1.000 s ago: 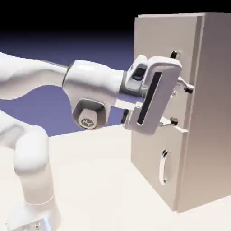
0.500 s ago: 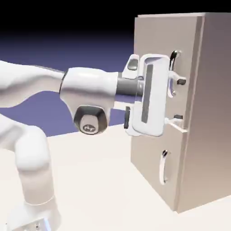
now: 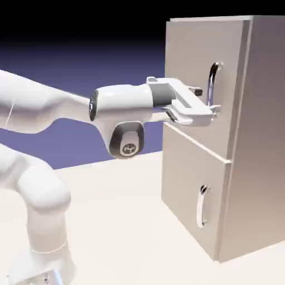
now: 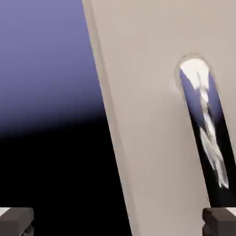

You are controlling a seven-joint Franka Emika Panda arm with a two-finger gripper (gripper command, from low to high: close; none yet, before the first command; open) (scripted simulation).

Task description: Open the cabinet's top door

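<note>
The cabinet (image 3: 256, 139) is a tall beige-grey box at the exterior view's right. Its top door (image 3: 186, 72) lies flush and closed, with a long chrome handle (image 3: 212, 82) standing vertical on it. My gripper (image 3: 206, 102) is open, rolled so the hand lies flat, with its tips at the lower part of that handle. In the hand view the handle (image 4: 206, 133) runs down toward the right fingertip (image 4: 220, 222), just inside it, and the left fingertip (image 4: 15, 221) sits off the top door's (image 4: 152, 120) edge. Nothing is gripped.
Below the top door is a shorter door (image 3: 186, 192) with a small handle (image 3: 201, 206). The pale table (image 3: 122, 222) stretches in front of the cabinet. My arm's base column (image 3: 44, 222) stands at the lower left.
The hand has rolled about a quarter turn, from upright to flat, and its fingers have shifted up to the long handle. The jaws have stayed open and the door has not moved.
</note>
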